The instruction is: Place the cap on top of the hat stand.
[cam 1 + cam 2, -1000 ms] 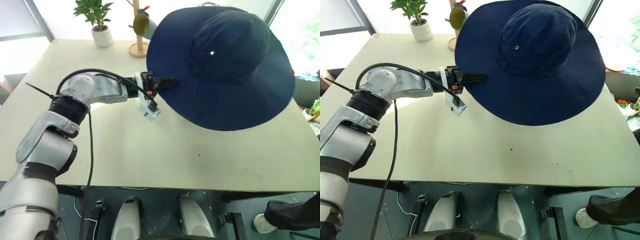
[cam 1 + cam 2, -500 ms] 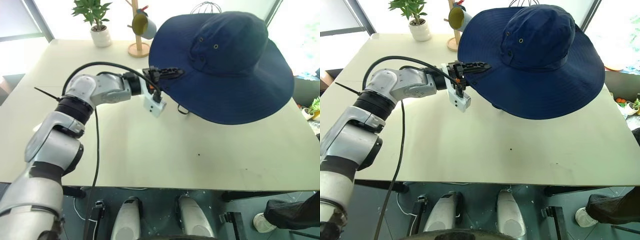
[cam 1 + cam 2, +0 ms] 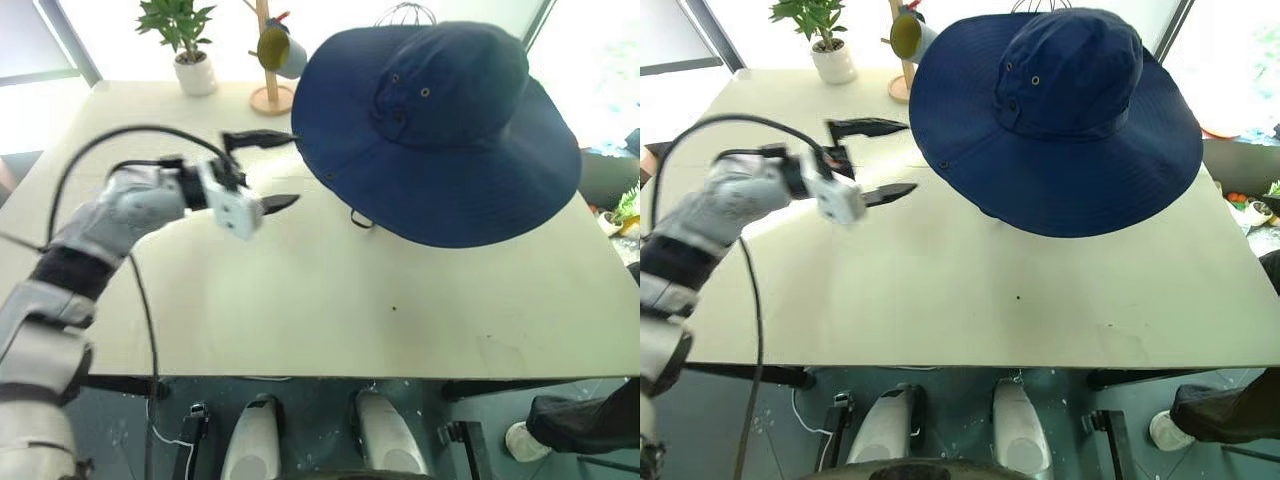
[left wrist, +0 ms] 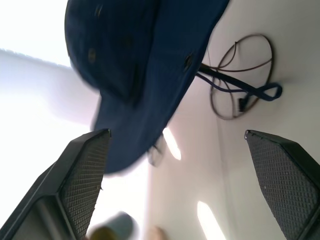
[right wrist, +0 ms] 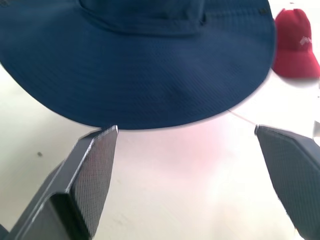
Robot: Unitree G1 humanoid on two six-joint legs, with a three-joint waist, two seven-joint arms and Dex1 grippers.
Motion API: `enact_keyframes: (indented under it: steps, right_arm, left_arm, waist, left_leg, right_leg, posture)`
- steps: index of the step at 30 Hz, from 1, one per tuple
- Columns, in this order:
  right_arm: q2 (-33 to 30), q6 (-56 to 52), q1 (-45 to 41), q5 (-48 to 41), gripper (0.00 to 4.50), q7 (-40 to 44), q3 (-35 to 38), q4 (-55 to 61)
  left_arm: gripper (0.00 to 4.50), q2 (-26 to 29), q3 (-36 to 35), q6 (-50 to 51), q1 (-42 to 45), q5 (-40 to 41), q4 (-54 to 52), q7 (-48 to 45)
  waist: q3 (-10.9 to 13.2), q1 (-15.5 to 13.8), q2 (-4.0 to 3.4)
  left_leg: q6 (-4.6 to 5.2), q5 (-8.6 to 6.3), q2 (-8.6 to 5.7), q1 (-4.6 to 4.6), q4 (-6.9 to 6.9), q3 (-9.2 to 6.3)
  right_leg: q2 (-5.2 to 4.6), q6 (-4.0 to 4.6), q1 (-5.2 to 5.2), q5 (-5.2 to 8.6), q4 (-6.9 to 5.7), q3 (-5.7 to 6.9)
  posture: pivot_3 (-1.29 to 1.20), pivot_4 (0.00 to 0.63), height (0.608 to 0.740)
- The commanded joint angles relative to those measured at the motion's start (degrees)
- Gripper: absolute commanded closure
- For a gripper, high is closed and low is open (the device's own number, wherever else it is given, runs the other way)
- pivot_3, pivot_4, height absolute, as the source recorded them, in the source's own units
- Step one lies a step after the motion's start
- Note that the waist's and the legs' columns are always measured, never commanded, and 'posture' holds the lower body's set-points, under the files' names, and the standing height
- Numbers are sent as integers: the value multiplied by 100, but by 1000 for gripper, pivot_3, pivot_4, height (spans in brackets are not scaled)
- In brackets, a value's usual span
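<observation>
The navy blue cap [image 3: 440, 130], wide-brimmed, sits up off the table over the hat stand, whose slim stem and ring base [image 4: 220, 79] show under the brim in the left wrist view. The stand's head cage is hidden inside the crown. The cap's chin cord [image 4: 267, 91] hangs down to the ring base. My left gripper [image 3: 296, 167] is open and holds nothing, a short way left of the brim. In the right wrist view my right gripper [image 5: 186, 130] is open, level with the brim's edge and apart from it.
A potted plant [image 3: 185, 40] and a wooden peg stand [image 3: 272, 60] with cups stand at the table's far left. Behind the cap rises a smaller wire stand [image 3: 405, 12]. A red cap [image 5: 296, 42] lies beyond the navy one. A person's shoe [image 3: 580, 430] is on the floor at the right.
My left gripper opened, let go of the cap's brim and drew back to the left. The cap stayed resting on the hat stand.
</observation>
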State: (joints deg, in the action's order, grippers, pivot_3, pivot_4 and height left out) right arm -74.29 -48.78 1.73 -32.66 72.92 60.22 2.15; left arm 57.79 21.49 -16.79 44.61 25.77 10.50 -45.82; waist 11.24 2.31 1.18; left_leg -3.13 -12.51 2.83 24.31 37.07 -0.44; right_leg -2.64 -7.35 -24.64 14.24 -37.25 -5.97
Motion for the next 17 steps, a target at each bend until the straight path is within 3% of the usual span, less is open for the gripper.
enact_keyframes:
  steps: [1,3,7,17]
  right_arm:
    - [-255,299,-225,60,0,90,-119,-295]
    - [-367,444,-359,73,0,202,-336,-532]
    - [-612,610,-751,-20,0,393,-789,-1017]
    - [-783,1024,-1614,26,0,524,-1811,-1627]
  left_arm:
    - [11,662,-1229,3238,153,2588,-650,-1026]
    - [11,972,-1713,4223,326,3012,-340,-1621]
    - [11,1299,-2105,5178,719,2883,289,-2567]
    - [11,994,-2183,5324,1425,1691,959,-3468]
  waist:
    - [0,17,-1]
    - [-2,22,-3]
    - [-2,41,-7]
    - [-2,34,-9]
  left_leg:
    - [0,0,0,-1,1,0]
    - [1,0,-1,-6,4,-1]
    - [2,-1,-4,-20,-1,0]
    - [2,-1,-3,-15,-4,0]
  right_leg:
    - [0,6,1,4,0,0]
    - [0,22,8,14,3,0]
    - [0,23,15,18,6,0]
    - [1,26,10,19,8,0]
  posture:
    - [0,150,740]
    - [0,150,740]
    - [0,150,740]
    - [0,150,740]
